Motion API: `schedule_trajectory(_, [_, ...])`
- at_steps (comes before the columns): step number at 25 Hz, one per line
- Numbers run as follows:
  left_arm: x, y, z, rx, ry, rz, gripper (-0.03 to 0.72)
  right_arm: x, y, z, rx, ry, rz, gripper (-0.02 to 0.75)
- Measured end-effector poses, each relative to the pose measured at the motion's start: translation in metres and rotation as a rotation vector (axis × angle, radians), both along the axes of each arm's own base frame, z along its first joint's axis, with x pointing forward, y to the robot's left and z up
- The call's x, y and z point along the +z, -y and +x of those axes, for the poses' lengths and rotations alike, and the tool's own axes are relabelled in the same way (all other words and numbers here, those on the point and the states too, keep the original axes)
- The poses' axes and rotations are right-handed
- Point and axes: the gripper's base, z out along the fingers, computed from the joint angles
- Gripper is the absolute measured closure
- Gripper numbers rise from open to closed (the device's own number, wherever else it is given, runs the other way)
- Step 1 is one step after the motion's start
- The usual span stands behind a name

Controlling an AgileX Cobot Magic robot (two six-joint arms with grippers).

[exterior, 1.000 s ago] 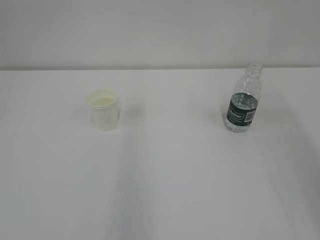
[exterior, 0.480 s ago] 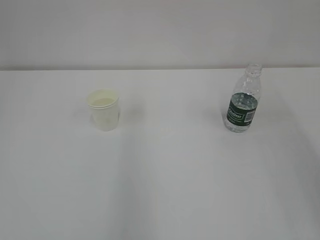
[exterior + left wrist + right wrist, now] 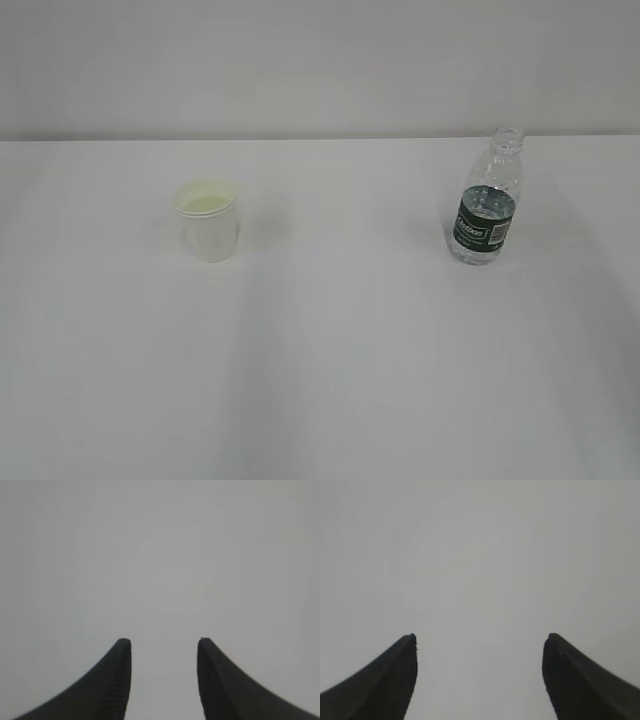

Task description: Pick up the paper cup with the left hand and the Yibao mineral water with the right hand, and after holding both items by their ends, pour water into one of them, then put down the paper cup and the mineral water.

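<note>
Yibao mineral water (image 3: 487, 210) is standing upright on the white table (image 3: 330, 380), uncapped, with water showing behind the green label. Taking that bottle as the landmark, the paper cup (image 3: 208, 219) is sitting well apart from it, off to its left and at roughly the same depth, mouth up, with something pale inside that I cannot identify. Neither arm is showing in the exterior view, so both items are waiting untouched and the picking up is not yet begun.

From the left wrist, the left hand (image 3: 164, 642) is holding its two dark fingers (image 3: 117, 675) spread, with nothing between them and only blank pale surface ahead; no cup is in sight. From the right wrist, the right hand (image 3: 480, 637) is showing its fingers (image 3: 402, 670) parted wider, also gripping nothing, and the bottle is not in sight either.

To my eye, the reach is the step in hand. The left hand should be closing gently low on the cup's wall, since thin paper crushes. The right hand should be taking the bottle low on its body and keeping it vertical, as an uncapped neck spills easily.

Counting: one bottle, one cup, two grippers, one table.
</note>
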Motion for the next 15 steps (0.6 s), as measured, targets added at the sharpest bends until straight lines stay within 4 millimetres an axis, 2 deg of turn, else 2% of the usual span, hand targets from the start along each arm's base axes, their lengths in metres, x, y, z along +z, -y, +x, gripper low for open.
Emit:
schedule_trajectory(10, [0.000,0.007,-0.010,-0.059,0.001,-0.001,0.394,0.000,0.000,0.000,0.000,0.000,0.000,0.148])
schedule_trajectory(15, [-0.001,0.009,-0.017,-0.068,-0.010,0.004,0.397,-0.002,-0.001,0.008,0.000,-0.019,-0.002,0.148])
